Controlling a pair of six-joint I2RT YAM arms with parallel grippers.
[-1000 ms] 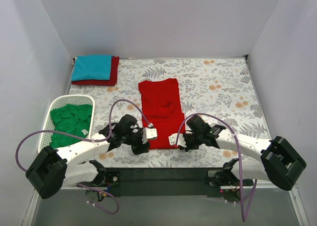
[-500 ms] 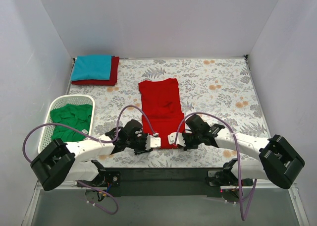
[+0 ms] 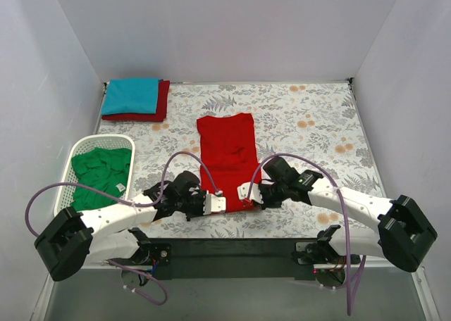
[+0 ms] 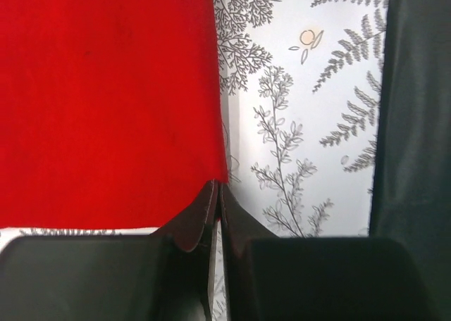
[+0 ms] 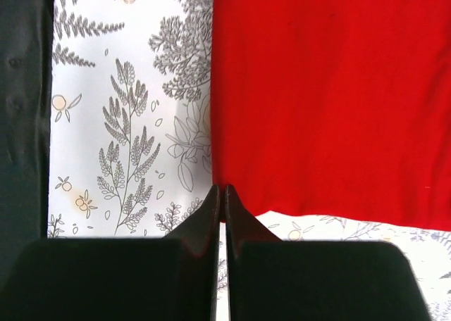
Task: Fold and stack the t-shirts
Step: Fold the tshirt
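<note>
Lying flat on the table [image 3: 310, 138], the red shirt [image 3: 225, 148] has its near hem at my fingertips. My left gripper [image 3: 216, 203] and right gripper [image 3: 245, 192] each pinch a hem corner, closed on cloth, ready, I judge, to fold it away together. The stack [image 3: 134, 99] sits far left, with a green shirt [image 3: 102, 170] in the basket [image 3: 70, 167].

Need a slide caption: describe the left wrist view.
Left claw, shut, pinching a corner of the bright red t-shirt on the fern-print table.
</note>
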